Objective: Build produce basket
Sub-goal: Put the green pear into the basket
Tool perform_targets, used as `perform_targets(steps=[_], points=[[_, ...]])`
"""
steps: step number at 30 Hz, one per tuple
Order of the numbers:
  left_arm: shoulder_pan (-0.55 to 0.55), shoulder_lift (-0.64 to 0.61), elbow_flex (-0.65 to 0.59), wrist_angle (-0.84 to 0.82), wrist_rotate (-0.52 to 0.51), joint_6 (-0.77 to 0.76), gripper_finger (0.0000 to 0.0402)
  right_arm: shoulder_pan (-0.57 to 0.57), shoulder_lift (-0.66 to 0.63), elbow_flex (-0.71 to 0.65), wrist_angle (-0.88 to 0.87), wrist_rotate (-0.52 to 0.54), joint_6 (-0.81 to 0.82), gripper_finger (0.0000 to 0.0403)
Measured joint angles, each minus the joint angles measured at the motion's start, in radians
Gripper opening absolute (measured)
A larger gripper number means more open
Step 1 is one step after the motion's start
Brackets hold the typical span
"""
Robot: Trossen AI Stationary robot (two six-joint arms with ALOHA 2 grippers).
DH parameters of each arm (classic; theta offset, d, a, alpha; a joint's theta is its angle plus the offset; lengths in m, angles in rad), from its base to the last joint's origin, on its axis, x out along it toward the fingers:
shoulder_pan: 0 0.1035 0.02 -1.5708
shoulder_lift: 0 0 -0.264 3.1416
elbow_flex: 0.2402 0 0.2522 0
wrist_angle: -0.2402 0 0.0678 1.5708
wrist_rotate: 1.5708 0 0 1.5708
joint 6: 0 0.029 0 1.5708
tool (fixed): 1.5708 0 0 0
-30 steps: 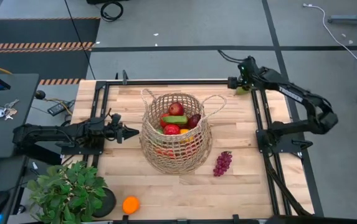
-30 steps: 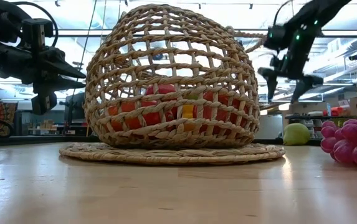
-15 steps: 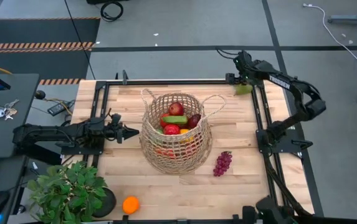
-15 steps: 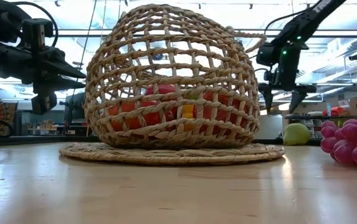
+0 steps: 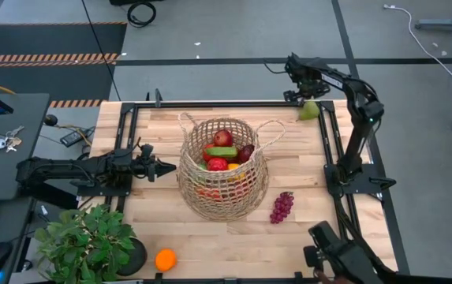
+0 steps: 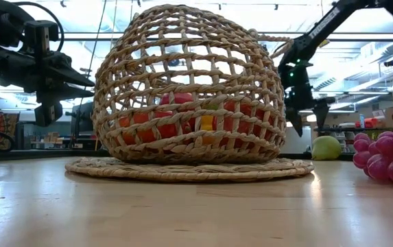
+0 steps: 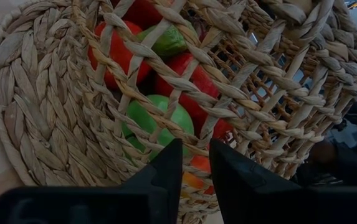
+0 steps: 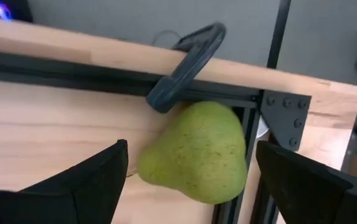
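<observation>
In the high view the basket [image 5: 224,167] stands in the middle of the table [image 5: 162,229], already with red apples, a cucumber and other produce inside; the grapes [image 5: 281,207] lie just beside it on the right, an orange [image 5: 165,259] lies near the potted plant [image 5: 91,243] at the front left edge, and the green pear [image 5: 310,110] sits at the far right corner against the black frame; the right gripper [image 5: 300,88] hangs just behind the pear, the left gripper [image 5: 161,167] waits just left of the basket, its fingers slightly open.

In the low view the basket fills the middle; the pear [image 6: 326,147] is small behind it, and the right gripper [image 6: 308,120] hangs near it with its fingers spread, not touching; the grapes [image 6: 388,156] are cut off by the picture's edge.

In the left wrist view the slightly open fingers point at the wicker wall – only pieces of produce show through the weave.

In the right wrist view the pear [image 8: 197,152] lies between the spread fingers, touching nothing but the table and perhaps the frame; a dark clamp [image 8: 184,65] crosses behind it. I judge the pear light, hard and smooth, so it can slip or roll – best to take it across the wide belly, not the narrow neck. How much room the frame leaves for a finger I cannot tell.
</observation>
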Motion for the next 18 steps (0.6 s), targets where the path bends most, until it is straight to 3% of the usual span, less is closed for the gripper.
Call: perform_targets(steps=[13, 18], points=[[0.000, 0.000, 0.000, 0.000, 0.000, 0.000, 0.0091, 0.002, 0.134, 0.060, -0.124, 0.024, -0.026, 0.0356], [0.000, 0.000, 0.000, 0.000, 0.000, 0.000, 0.0091, -0.002, 0.138, 0.059, -0.106, -0.163, -0.018, 0.0356]])
